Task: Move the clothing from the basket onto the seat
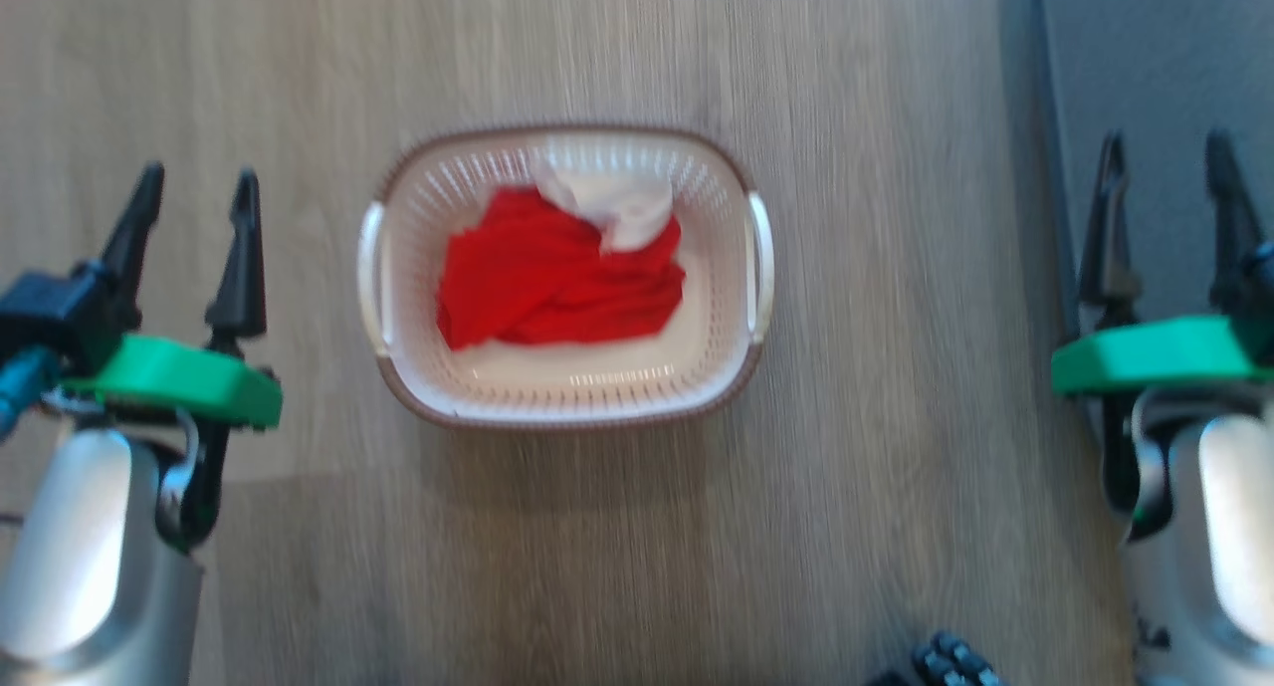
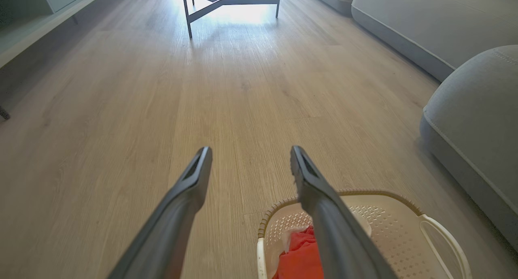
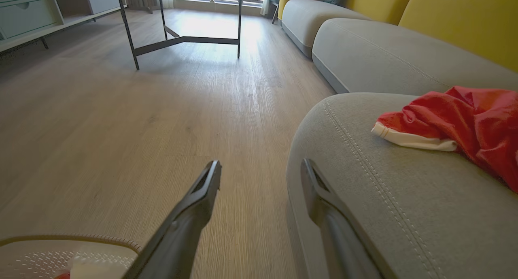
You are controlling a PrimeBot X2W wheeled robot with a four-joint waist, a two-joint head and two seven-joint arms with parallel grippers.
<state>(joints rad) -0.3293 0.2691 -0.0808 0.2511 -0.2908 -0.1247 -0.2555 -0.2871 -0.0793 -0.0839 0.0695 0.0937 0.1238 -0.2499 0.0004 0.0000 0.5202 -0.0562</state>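
Observation:
The white perforated basket [image 1: 563, 382] with a brown rim stands on the wooden floor in the middle of the head view. Inside it lies red clothing [image 1: 557, 280] with a white cloth part on top. My left gripper [image 1: 197, 180] hangs open to the basket's left, holding nothing. My right gripper [image 1: 1167, 148] is open at the far right, by the edge of the grey seat [image 1: 1155, 59]. In the right wrist view another red garment [image 3: 461, 121] with white trim lies on the seat [image 3: 404, 198]. The left wrist view shows the basket [image 2: 380, 224] at the bottom right of my fingers.
A dark metal-legged table [image 3: 182, 24] stands farther along the wooden floor [image 2: 162, 92]. More grey sofa cushions [image 3: 376, 52] with yellow backs line the right side. A low pale cabinet [image 3: 24, 15] runs along the left wall.

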